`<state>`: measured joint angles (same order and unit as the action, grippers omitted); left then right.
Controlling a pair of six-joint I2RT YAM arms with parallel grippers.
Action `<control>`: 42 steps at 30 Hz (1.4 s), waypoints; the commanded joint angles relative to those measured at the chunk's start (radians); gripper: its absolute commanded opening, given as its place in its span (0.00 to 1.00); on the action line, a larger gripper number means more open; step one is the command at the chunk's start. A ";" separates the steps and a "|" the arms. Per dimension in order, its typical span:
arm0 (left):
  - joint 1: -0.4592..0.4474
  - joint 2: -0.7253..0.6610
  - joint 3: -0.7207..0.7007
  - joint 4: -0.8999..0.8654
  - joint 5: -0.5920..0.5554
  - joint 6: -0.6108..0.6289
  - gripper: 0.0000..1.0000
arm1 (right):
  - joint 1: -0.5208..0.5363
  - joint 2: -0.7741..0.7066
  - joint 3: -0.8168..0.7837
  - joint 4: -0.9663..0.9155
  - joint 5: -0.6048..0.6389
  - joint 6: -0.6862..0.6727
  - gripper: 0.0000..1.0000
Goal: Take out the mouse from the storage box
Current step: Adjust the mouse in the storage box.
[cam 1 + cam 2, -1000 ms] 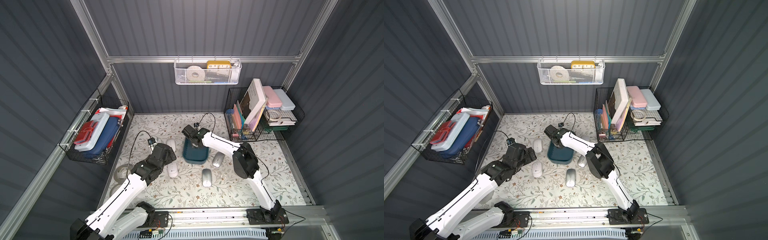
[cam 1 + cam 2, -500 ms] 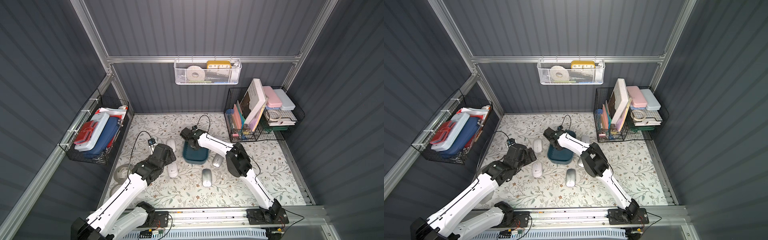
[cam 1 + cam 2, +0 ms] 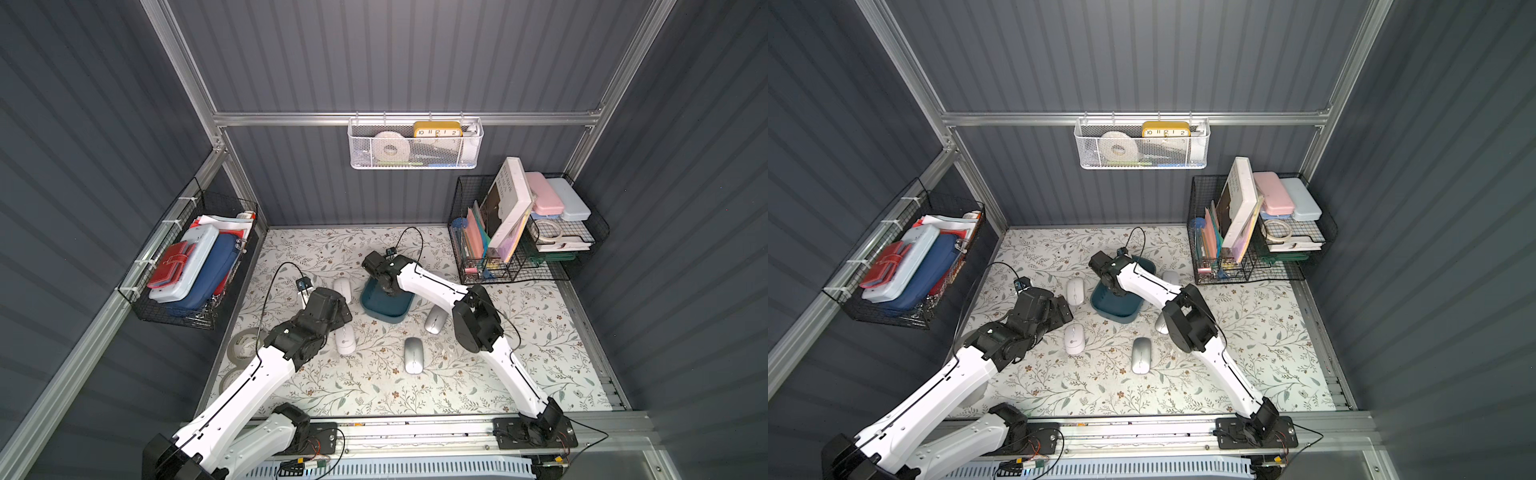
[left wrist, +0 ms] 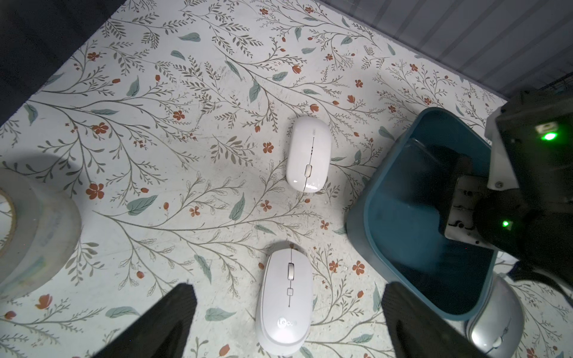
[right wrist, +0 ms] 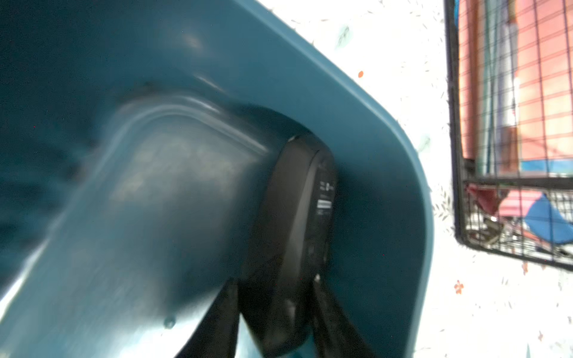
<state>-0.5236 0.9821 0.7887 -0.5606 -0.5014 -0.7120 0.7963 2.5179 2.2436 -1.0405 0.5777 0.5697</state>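
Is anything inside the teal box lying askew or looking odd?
Yes: the black mouse stands on its edge against the storage box wall, underside label showing, not flat. The fingers of the right gripper flank it.

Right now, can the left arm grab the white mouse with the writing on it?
Probably yes. The left gripper hangs open over that white mouse, jaws spread to either side, with nothing between them.
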 commanded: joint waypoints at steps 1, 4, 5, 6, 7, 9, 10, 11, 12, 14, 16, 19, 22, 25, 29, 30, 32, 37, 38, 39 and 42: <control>0.004 0.017 -0.016 0.014 0.001 0.020 0.99 | -0.003 -0.030 -0.043 0.080 -0.206 0.019 0.28; 0.005 0.028 -0.013 0.022 0.002 0.026 0.99 | 0.002 -0.111 -0.149 0.207 -0.312 0.039 0.27; 0.004 0.031 -0.010 0.023 0.003 0.026 0.99 | 0.001 -0.143 -0.194 0.262 -0.345 0.054 0.27; 0.005 0.034 -0.009 0.024 0.004 0.026 0.99 | 0.002 -0.166 -0.233 0.306 -0.381 0.065 0.27; 0.005 0.035 -0.009 0.024 0.005 0.026 0.99 | 0.001 -0.189 -0.274 0.354 -0.418 0.083 0.27; 0.005 0.033 -0.009 0.021 0.003 0.029 0.99 | 0.001 -0.223 -0.336 0.422 -0.475 0.121 0.26; 0.005 0.030 -0.012 0.021 0.001 0.031 0.99 | 0.001 -0.239 -0.374 0.464 -0.518 0.140 0.25; 0.005 0.027 -0.015 0.021 0.000 0.032 0.99 | 0.001 -0.256 -0.410 0.513 -0.556 0.158 0.25; 0.005 0.026 -0.017 0.021 -0.002 0.032 0.99 | 0.003 -0.268 -0.441 0.553 -0.587 0.173 0.25; 0.005 0.025 -0.020 0.021 -0.003 0.035 0.99 | 0.003 -0.292 -0.500 0.639 -0.638 0.204 0.25; 0.006 0.025 -0.022 0.019 -0.002 0.033 0.99 | 0.003 -0.322 -0.573 0.725 -0.669 0.232 0.25; 0.005 0.023 -0.023 0.019 0.003 0.032 0.99 | -0.006 -0.352 -0.676 0.821 -0.675 0.278 0.28; 0.005 0.023 -0.024 0.019 0.001 0.032 0.99 | -0.038 -0.352 -0.727 0.845 -0.699 0.326 0.30; 0.005 0.025 -0.024 0.019 0.002 0.034 0.99 | -0.075 -0.365 -0.790 0.909 -0.743 0.362 0.34; 0.005 0.030 -0.024 0.021 0.003 0.033 0.99 | -0.101 -0.398 -0.842 0.945 -0.750 0.382 0.38; 0.005 0.030 -0.025 0.021 0.003 0.032 0.99 | -0.106 -0.406 -0.854 0.954 -0.755 0.385 0.38; 0.005 0.031 -0.023 0.021 0.003 0.032 0.99 | -0.116 -0.421 -0.873 0.959 -0.752 0.392 0.41; 0.005 0.036 -0.023 0.027 0.007 0.034 0.99 | -0.132 -0.450 -0.902 0.958 -0.735 0.389 0.49; 0.005 0.037 -0.021 0.025 0.008 0.036 0.99 | -0.134 -0.453 -0.903 0.956 -0.734 0.387 0.50; 0.005 0.040 -0.020 0.025 0.007 0.037 0.99 | -0.135 -0.456 -0.901 0.953 -0.733 0.378 0.50; 0.005 0.043 -0.020 0.028 0.010 0.037 0.99 | -0.133 -0.467 -0.867 0.890 -0.704 0.342 0.51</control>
<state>-0.5236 1.0168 0.7784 -0.5385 -0.4976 -0.6975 0.6659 2.0834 1.3495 -0.1062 -0.1604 0.9455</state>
